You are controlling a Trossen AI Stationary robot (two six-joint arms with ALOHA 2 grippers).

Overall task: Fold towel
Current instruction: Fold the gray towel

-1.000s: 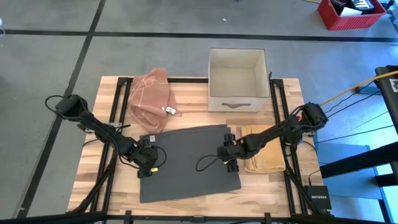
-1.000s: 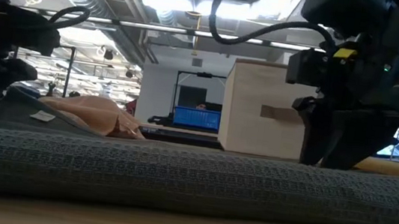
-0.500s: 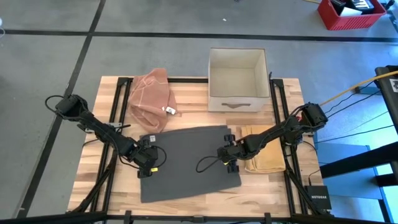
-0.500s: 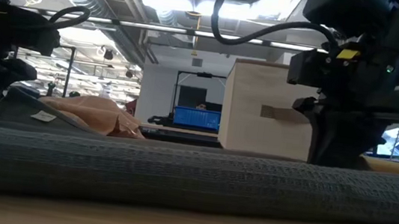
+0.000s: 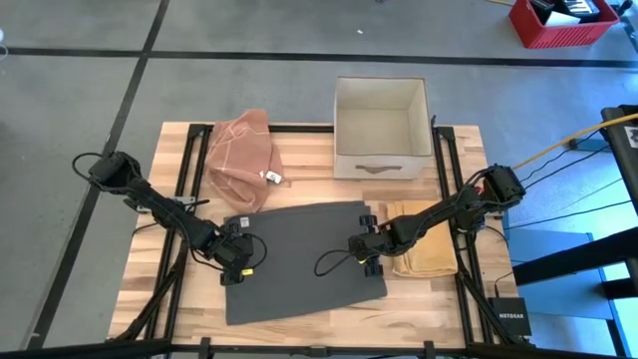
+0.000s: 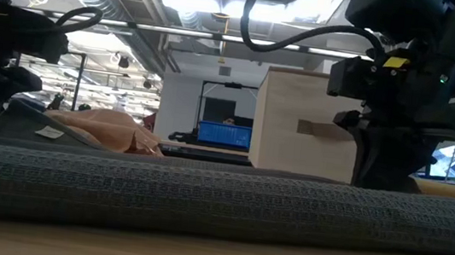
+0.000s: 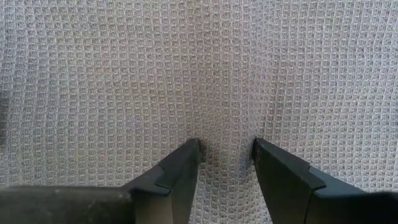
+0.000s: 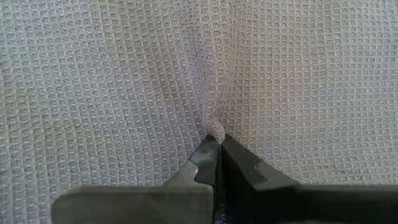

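While the dark grey towel lies spread flat near the front edge of the wooden table, both arms reach down onto it. The towel fills the middle of the table, with one side near the left arm and the other near the right arm.

The left gripper sits on the towel's left side. In the left wrist view its two dark fingers stand apart, with their tips pressed down on the waffle cloth. A strip of cloth lies between them, but they have not pinched it.

The right gripper sits on the towel's right side. In the right wrist view its fingers are squeezed together, and a small fold of the cloth is caught between the tips. The cloth wrinkles up a little where it is pinched.

A yellow cloth lies folded by the right edge of the table, just beside the grey towel and partly under the right arm. A pink cloth sits in a heap near the back left corner. A pale open box stands at the back edge, towards the right. From the low view the grey towel runs across the whole table front, with the box behind it.
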